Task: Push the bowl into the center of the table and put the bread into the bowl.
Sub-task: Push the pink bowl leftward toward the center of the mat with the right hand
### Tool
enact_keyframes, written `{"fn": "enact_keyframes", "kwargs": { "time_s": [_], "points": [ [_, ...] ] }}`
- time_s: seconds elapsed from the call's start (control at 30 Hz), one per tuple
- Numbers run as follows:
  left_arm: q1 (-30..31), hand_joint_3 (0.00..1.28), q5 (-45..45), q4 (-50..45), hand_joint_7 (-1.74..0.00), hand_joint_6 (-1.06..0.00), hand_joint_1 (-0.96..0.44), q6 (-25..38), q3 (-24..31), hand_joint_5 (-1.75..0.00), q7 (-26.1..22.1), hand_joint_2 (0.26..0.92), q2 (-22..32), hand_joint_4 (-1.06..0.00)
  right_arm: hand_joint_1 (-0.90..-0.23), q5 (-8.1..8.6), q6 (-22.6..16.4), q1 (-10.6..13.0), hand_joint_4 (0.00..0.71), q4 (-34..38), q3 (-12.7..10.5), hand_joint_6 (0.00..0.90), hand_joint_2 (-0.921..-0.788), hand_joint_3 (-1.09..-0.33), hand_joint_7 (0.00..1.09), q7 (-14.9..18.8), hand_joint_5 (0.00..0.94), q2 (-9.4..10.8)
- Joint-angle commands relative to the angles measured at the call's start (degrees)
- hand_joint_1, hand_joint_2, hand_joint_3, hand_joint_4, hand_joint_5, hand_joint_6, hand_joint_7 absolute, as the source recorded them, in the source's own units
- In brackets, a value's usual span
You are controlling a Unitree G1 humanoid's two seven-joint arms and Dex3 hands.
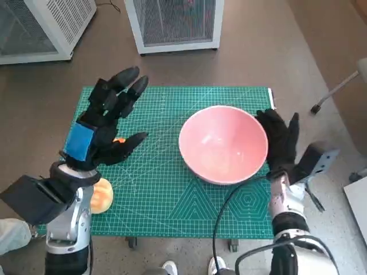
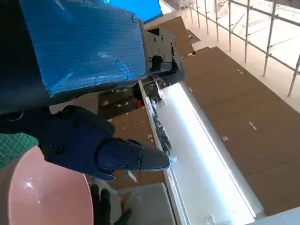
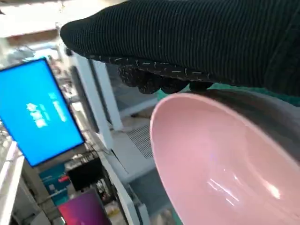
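Bowl [image 1: 223,144], pink, holding nothing; right hand [image 1: 281,140] flat against its 3 o'clock side, left hand [image 1: 106,123] fingers apart.

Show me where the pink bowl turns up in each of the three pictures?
Head view: the bowl sits right of the middle, on the green mat.
Left wrist view: its rim curves through the lower left corner, under the left hand.
Right wrist view: it fills the lower right, just under the right hand.
Shared landmark: the right hand's glove beside the bowl.
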Motion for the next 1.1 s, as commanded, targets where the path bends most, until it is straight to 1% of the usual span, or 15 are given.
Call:
{"fn": "enact_keyframes", "kwargs": {
  "time_s": [0.03,0.1,0.17,0.27,0.37,0.47,0.7,0.83,0.97,1.1],
  "points": [
    [0.9,0.22,-0.5,-1.9,-0.59,-0.06,-0.47,0.7,0.7,0.0,0.3,0.921,0.8,-0.3,-0.388,-0.6,2.2,0.5,0.463,1.0,0.0,0.687,-0.921,-0.534,0.05,-0.8,0.011,1.9],
    [1.2,0.22,-0.4,-2.3,-0.59,-0.06,-0.47,0.9,1.0,0.0,0.4,0.921,1.0,-0.31,-0.387,-0.21,3.1,-0.1,0.456,1.0,-0.3,0.691,-0.921,-0.533,0.05,-0.9,0.008,2.8],
    [1.5,0.22,-0.4,-2.7,-0.59,-0.07,-0.47,1.2,1.3,0.0,0.4,0.921,1.3,-0.3,-0.389,0.15,3.9,-0.8,0.444,1.0,-0.6,0.703,-0.921,-0.514,0.05,-0.8,0.004,3.6],
    [1.8,0.22,-0.5,-3.3,-0.59,-0.07,-0.47,1.5,1.4,0.0,0.6,0.921,1.5,-0.3,-0.393,0.28,4.4,-1.4,0.443,0.8,-0.8,0.708,-0.921,-0.504,0.05,-0.7,0.004,4.3],
    [2.2,0.22,-0.7,-4.3,-0.59,-0.07,-0.48,2.3,1.8,0.0,0.8,0.921,1.7,-0.3,-0.404,0.35,4.6,-2.5,0.447,0.8,-1.0,0.701,-0.921,-0.494,0.05,-1.0,0.005,5.4],
    [2.5,0.22,-0.6,-4.9,-0.59,-0.08,-0.49,2.8,2.0,0.0,1.0,0.921,1.7,-0.31,-0.415,0.02,4.6,-3.1,0.458,0.8,-0.9,0.7,-0.921,-0.485,0.05,-1.3,0.009,6.0],
    [3.6,0.22,-0.7,-6.5,-0.58,-0.08,-0.49,4.0,2.8,0.0,1.5,0.921,2.0,-0.31,-0.449,-1.59,4.3,-5.1,0.473,0.9,0.4,0.703,-0.921,-0.482,0.04,-2.6,0.013,7.6],
    [4.3,0.22,-0.6,-7.7,-0.58,-0.08,-0.49,4.8,3.1,0.0,2.0,0.921,1.9,-0.31,-0.474,-2.05,4.3,-5.8,0.484,1.0,0.8,0.72,-0.921,-0.483,0.05,-2.7,0.015,8.5],
    [5.1,0.22,-0.3,-8.8,-0.58,-0.08,-0.49,5.2,3.4,0.0,2.3,0.921,2.0,-0.31,-0.476,-2.49,4.3,-6.3,0.494,1.0,1.0,0.724,-0.921,-0.48,0.05,-2.5,0.017,9.5],
    [5.8,0.22,0.1,-9.5,-0.58,-0.08,-0.5,5.2,3.5,0.0,2.7,0.921,2.0,-0.31,-0.463,-2.72,4.7,-6.6,0.499,1.1,1.0,0.723,-0.921,-0.473,0.05,-1.9,0.016,9.8]
  ]
}}
